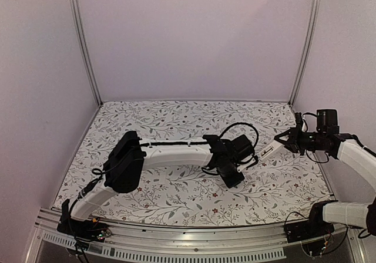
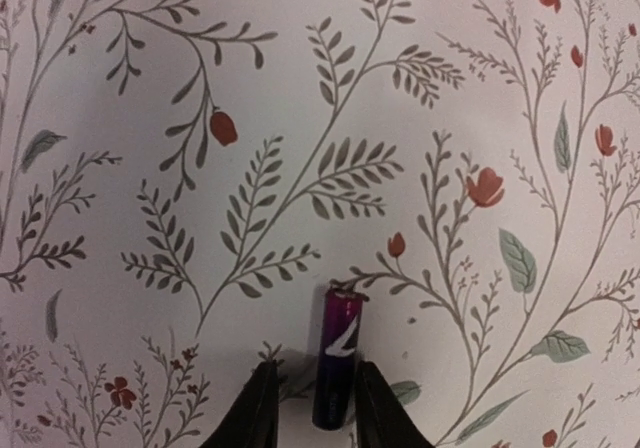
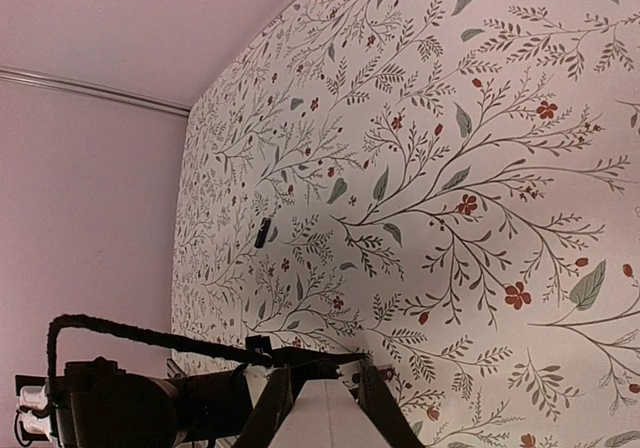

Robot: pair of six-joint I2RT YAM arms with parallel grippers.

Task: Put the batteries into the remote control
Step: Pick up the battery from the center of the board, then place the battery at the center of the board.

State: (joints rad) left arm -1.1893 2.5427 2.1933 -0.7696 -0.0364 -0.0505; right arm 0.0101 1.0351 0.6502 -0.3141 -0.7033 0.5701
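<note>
While mid-table, battery [image 2: 337, 353] amid open cloth [image 2: 480, 98]

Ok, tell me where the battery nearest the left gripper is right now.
In the left wrist view, bottom centre: the battery lies on the floral tablecloth, between the open fingers of the left gripper.

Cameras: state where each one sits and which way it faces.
Top external: above and behind the bases, looking down at the table; both arms show.
Left wrist: straight down; left gripper straddles a battery.
Right wrist: tilted along the table; right gripper clamps the remote control.
Shared: top and right wrist both show the remote control.
</note>
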